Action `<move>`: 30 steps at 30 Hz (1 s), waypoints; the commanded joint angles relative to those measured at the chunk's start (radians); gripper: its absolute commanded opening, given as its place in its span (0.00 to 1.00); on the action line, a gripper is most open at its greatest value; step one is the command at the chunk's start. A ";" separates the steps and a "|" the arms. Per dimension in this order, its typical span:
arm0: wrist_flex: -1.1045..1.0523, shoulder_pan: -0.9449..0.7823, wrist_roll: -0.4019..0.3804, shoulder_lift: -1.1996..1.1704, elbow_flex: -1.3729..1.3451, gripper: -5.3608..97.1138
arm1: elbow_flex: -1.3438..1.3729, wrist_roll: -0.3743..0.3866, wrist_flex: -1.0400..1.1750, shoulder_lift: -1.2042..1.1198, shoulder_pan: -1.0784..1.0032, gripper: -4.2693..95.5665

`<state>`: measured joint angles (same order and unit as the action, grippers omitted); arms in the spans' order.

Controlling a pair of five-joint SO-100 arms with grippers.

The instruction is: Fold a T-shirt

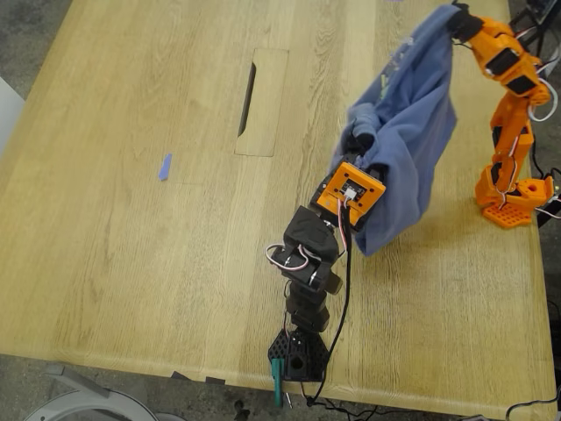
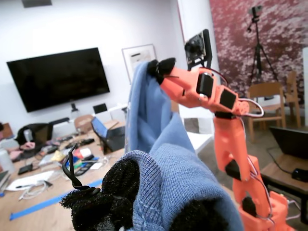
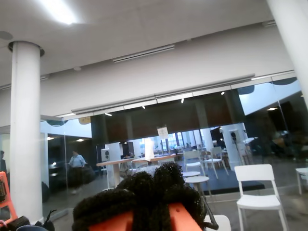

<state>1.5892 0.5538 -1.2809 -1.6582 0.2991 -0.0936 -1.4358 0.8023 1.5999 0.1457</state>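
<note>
**Shirt in the air, held by two small pinches**

The T-shirt [image 1: 412, 132] hangs clear of the counter [image 1: 131, 263], strung between both arms over the exterior view's right side. My first tool [image 2: 159, 211] is clamped on a bunched fold of the cloth, the blue fabric squeezed between its black padded fingers [image 2: 120, 183]. My second tool [image 1: 456, 19] sits at the top of the orange arm [image 1: 513, 105], with the shirt's upper edge caught at its tip; its own camera points out into the room and shows only dark padding, so I judge it closed on the cloth but cannot see how much it has.

The main risk, as I read it, is a slip at that upper pinch: the whole hanging weight pulls on it, and a thin bite could let go and drop the shirt in a heap. The cloth is also bunched rather than spread, so laying it down now would likely trap wrinkles or fold it crooked. A small blue scrap [image 1: 164, 167] lies well apart.
</note>
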 commanded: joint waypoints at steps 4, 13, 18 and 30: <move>0.054 0.031 0.008 -0.098 0.040 0.05 | 0.083 -0.011 0.040 0.156 0.005 0.04; 0.089 0.086 0.006 -0.120 0.035 0.05 | 0.107 -0.014 0.144 0.189 0.072 0.04; 0.103 0.152 -0.002 -0.135 0.008 0.05 | 0.107 -0.014 0.198 0.181 0.123 0.04; 0.103 0.272 -0.083 -0.256 -0.225 0.05 | 0.117 0.006 0.416 0.252 0.156 0.04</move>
<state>1.6966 0.8130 -1.3284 -1.8392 0.1319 0.0199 -1.4389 1.1888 1.8055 0.3083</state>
